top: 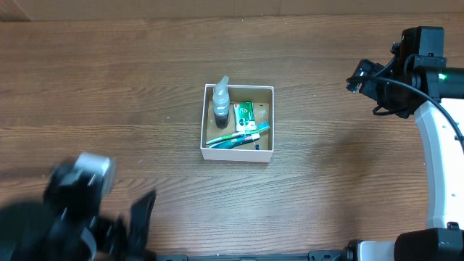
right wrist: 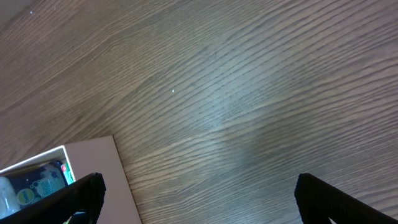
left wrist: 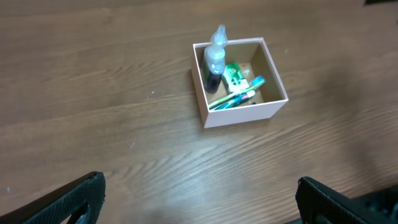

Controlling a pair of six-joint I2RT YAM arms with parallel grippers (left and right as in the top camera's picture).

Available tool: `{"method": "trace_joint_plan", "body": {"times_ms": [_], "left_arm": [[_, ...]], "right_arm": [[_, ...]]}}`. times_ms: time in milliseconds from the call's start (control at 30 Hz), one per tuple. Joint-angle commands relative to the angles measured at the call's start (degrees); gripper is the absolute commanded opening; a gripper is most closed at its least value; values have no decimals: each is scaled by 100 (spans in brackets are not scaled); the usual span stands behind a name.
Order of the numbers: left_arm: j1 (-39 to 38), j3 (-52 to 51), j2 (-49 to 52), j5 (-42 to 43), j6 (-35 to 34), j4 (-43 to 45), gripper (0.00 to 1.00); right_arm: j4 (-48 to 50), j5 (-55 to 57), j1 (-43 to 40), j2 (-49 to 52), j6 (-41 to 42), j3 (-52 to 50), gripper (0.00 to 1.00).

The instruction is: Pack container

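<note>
The container (top: 206, 119), a square white-walled box with a brown floor, sits mid-table. Inside it stand a clear spray bottle (top: 221, 101), a green packet (top: 244, 114) and teal toothbrushes (top: 235, 138). The left wrist view shows the container (left wrist: 245, 113) with the bottle (left wrist: 215, 59) and packet (left wrist: 234, 76) ahead of my left gripper (left wrist: 199, 202), which is open and empty over bare wood. My left gripper (top: 109, 225) is blurred at the lower left in the overhead view. My right gripper (right wrist: 199, 199) is open and empty, well to the right of the container's wall (right wrist: 93, 155).
The right arm (top: 406, 69) reaches in from the far right edge, with its white base (top: 442, 167) below it. The table is brown wood (top: 109, 87).
</note>
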Motion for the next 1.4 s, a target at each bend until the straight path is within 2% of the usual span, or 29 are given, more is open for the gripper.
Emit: {"method": "trace_joint_plan", "body": {"times_ms": [0,167,333,567,633,733,900,1067,1100,1367], "left_arm": [[15,31,-551,-83,-605,-199,100],[15,-17,-870,26,-940,-492,100],[15,-76,-872,-2,-1539,-212,100],[15,-588,-872,-157,-1545,-173,100],[15,-898,-872,-201,-1541,94,100],[17,-1414,-874,-245,-1537,802,100],[262,-2660,-1172,-450,-1473,2494,100],[758,-4232,-1934,-365,-1690,4395,100],[866,-4791,-2275,-315,-1827,5045,100],[1174,-6765,-3491,-264,-1932,7442,100]], "right_arm": [[31,-28,-7,-26,-15,63,100],[28,-26,-7,-26,-15,63,100],[31,-26,-7,-26,-15,63,100],[31,-28,-7,-26,-15,63,100],[31,-28,-7,-26,-15,63,100],[28,-26,-7,-26,-15,63,100],[31,-28,-7,-26,-15,63,100],[31,-26,-7,-26,-15,63,100],[31,-26,-7,-26,-15,63,100],[28,-28,-7,-26,-15,63,100]]}}
